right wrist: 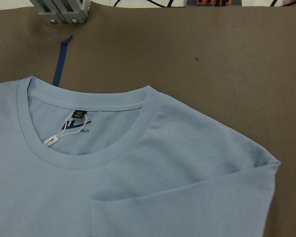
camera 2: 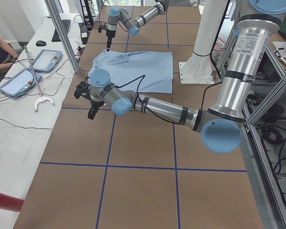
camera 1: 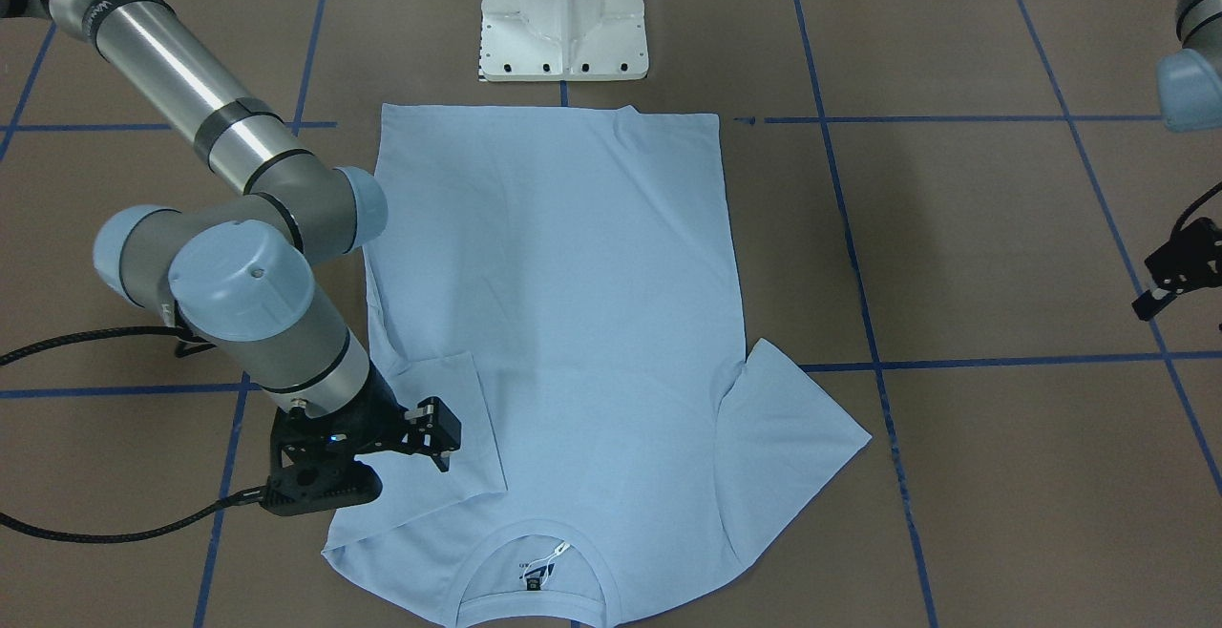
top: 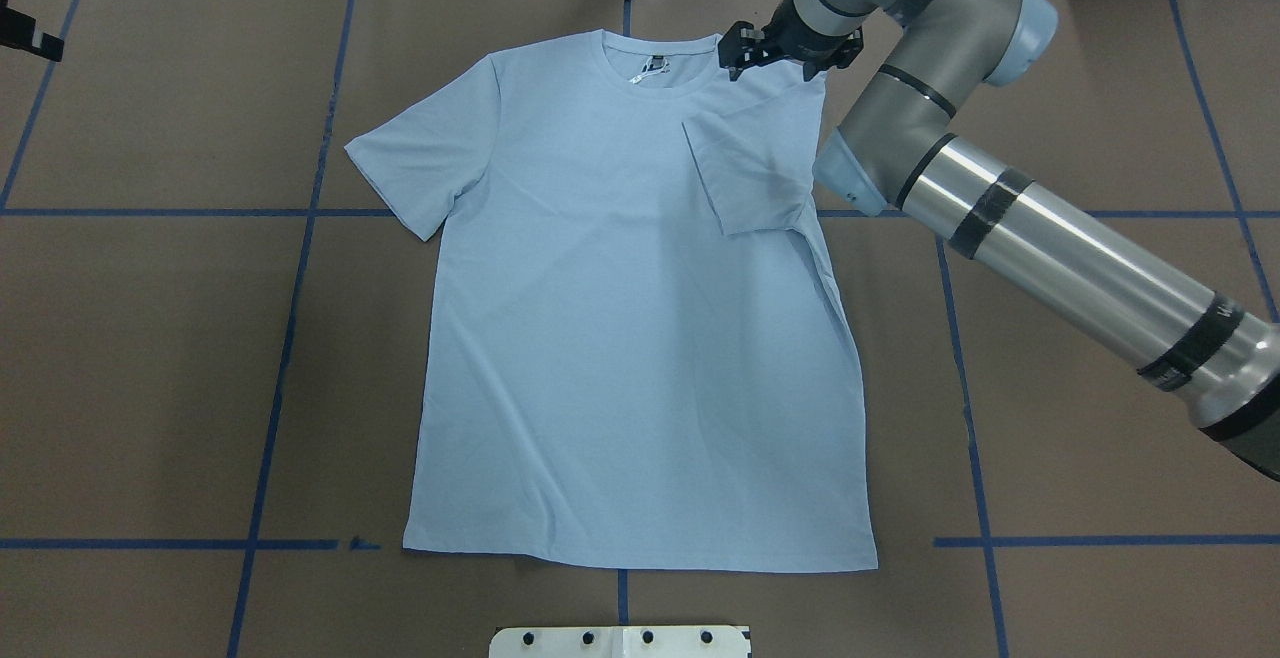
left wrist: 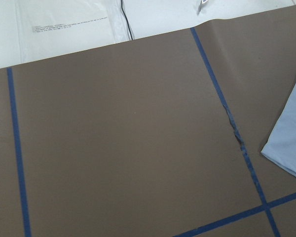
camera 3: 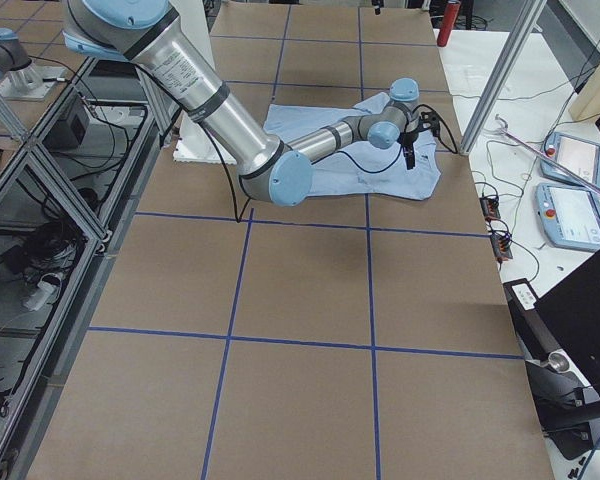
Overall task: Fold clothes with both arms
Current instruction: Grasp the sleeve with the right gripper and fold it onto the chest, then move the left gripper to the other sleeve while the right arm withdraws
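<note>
Broadly, the brown table (top: 150,358), marked into a grid by blue tape lines (top: 290,338), carried everything. Across its middle lay the pale blue T-shirt (top: 620,338), flat, with its hem near the robot and its collar (right wrist: 89,148) at the far side.

The right arm (top: 1050,228) reached out over the table along the shirt's right edge. The left arm (camera 2: 167,109) stretched over bare table well to the left of the shirt. A white pedestal base (camera 1: 563,17) stood just near of the hem.

The shirt's right sleeve (top: 750,168) was folded inward and lay flat on the chest. The left sleeve (top: 425,153) was spread out on the table.

The right hand (top: 783,56) hung over the right shoulder, just beside the collar. Its fingers stood wide apart, and no cloth showed in them. The left hand (camera 1: 1176,270) was over bare table, apart from the shirt. It was wide open too.

Inside the collar sat a black neck label (top: 657,64), with a small white tag (right wrist: 52,139) beside it.
</note>
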Available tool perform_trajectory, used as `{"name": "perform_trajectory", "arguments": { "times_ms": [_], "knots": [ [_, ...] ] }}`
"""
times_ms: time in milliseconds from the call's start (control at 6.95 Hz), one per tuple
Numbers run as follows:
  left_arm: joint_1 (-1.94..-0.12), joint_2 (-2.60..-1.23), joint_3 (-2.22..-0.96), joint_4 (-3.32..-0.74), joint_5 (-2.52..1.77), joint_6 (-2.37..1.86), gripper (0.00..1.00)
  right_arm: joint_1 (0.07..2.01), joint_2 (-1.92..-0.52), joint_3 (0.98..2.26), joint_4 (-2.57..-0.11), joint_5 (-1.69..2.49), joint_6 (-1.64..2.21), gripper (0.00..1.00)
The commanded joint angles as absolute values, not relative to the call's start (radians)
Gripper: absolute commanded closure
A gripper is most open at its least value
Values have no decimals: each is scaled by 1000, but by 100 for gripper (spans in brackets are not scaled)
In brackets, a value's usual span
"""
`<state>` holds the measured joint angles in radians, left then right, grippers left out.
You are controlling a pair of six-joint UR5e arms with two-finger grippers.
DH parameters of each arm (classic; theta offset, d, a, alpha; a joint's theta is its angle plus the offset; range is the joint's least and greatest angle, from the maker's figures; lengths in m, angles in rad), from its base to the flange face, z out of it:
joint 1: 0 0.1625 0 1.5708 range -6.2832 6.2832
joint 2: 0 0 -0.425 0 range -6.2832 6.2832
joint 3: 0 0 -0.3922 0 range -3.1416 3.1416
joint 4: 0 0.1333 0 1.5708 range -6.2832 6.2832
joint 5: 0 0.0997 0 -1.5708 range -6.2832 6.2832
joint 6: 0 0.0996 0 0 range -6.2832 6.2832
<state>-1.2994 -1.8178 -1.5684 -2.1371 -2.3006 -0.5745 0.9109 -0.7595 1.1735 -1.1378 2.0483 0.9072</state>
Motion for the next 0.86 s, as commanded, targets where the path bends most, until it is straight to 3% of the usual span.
{"name": "perform_trajectory", "arguments": {
  "times_ms": [0, 288, 431, 719],
  "knots": [
    [-1075, -1848, -1565, -2261, -2078, -977, 0, 1032, -877, 1447, -1434, 2254, 813, 0],
    [-924, -1894, -1557, -2252, -1909, -1121, 0, 1048, -935, 1663, -1804, 2250, 690, 0],
    [-892, -1913, -1528, -2263, -1884, -1211, 0, 1052, -993, 1736, -1886, 2237, 491, 0],
    [-841, -2021, -1400, -2261, -1775, -1262, 0, 1040, -1058, 1763, -1859, 2244, 425, 0]
  ]
}}
